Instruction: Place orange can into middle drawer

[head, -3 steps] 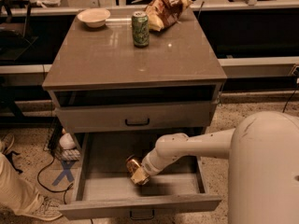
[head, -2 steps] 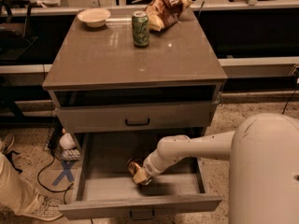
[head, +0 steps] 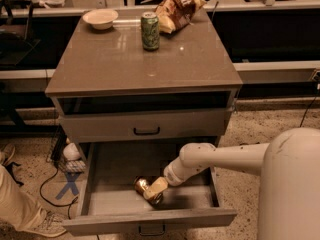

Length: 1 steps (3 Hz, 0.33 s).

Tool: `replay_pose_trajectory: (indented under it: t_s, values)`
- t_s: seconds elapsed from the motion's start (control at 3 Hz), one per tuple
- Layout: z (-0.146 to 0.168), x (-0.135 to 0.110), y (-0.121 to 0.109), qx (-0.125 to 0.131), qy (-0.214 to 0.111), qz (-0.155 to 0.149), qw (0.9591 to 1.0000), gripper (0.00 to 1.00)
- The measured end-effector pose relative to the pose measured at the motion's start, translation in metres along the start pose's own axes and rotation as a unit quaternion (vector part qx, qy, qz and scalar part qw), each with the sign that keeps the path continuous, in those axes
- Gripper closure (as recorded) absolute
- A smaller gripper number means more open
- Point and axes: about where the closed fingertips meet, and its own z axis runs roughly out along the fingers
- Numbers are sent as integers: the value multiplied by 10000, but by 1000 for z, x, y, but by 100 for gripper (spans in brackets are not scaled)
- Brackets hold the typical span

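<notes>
The gripper [head: 154, 190] is open at the orange can [head: 141, 184], which lies at 6 o'clock inside the open middle drawer [head: 105, 221].

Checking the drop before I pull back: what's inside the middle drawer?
The orange can lies on its side in the middle drawer, near the front, the tool over it. The tool covers part of the can.

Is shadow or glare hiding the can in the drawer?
Camera view: no. The middle drawer is shadowed at its back, but the orange can and the tool at it lie in the lit front part. Glare is only soft patches on the cabinet top.
</notes>
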Motion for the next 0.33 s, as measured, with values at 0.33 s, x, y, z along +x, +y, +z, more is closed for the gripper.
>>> replay_pose_trajectory:
  t_s: [0.33]
  values:
    - [-47, 4, -27, -483, -499, 147, 9975, 0]
